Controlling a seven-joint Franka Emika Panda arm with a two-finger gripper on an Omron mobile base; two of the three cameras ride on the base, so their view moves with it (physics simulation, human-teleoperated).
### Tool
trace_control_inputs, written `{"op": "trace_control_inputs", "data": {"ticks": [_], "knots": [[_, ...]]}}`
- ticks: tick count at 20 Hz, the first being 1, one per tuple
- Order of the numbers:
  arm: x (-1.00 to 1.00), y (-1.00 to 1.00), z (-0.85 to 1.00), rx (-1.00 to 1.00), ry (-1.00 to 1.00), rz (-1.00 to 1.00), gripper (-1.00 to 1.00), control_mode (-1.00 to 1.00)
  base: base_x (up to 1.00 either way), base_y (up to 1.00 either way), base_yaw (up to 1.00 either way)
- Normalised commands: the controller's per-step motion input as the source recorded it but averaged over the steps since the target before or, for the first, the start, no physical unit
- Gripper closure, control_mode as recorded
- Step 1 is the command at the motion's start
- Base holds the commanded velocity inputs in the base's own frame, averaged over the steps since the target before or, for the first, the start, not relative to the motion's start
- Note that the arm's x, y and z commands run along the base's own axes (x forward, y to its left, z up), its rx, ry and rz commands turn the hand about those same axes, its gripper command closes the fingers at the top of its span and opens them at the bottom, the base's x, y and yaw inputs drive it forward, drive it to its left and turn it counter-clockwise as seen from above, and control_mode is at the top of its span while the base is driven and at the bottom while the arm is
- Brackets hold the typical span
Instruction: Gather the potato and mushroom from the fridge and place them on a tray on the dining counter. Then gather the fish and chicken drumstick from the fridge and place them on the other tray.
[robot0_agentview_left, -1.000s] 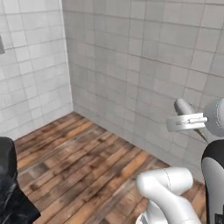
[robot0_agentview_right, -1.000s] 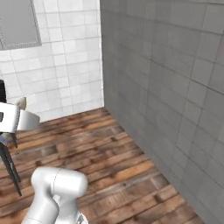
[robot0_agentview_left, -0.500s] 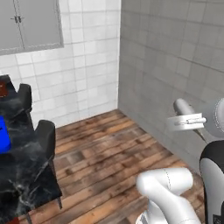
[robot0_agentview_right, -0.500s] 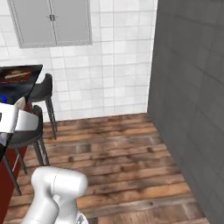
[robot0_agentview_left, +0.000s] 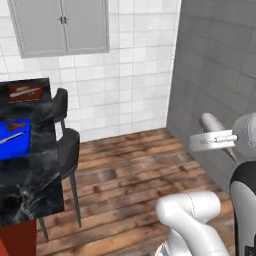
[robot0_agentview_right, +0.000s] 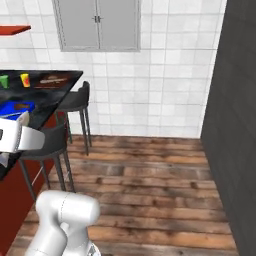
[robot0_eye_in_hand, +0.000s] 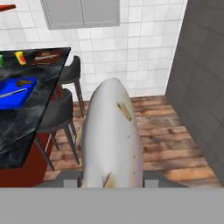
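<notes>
Hand view: gripper (robot0_eye_in_hand: 111, 181) jaws clamped on the fish (robot0_eye_in_hand: 111, 140), frame centre, likely carried toward a tray. Blue tray (robot0_eye_in_hand: 15, 92) sits upper left on the dining counter (robot0_eye_in_hand: 26, 127), well apart from the fish.

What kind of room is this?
Most likely a kitchen with a dining spot: a black marble dining counter with dark stools, a grey wall cabinet, and white tiled walls.

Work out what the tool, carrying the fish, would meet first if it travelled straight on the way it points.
Probably the white tiled wall ahead; the fish hides the centre, depth is unclear, and the stools sit left.
</notes>
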Motion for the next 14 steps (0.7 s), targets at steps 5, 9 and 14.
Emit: {"op": "trace_control_inputs", "data": {"ticks": [5, 9, 14], "knots": [[0.0, 0.0, 0.0, 0.0, 0.0, 0.0, 1.0, 1.0, 0.54, -0.49, 0.37], [0.0, 0.0, 0.0, 0.0, 0.0, 0.0, 1.0, 1.0, 0.65, -0.38, 0.39], [0.0, 0.0, 0.0, 0.0, 0.0, 0.0, 1.0, 1.0, 0.58, -0.31, 0.43]]}}
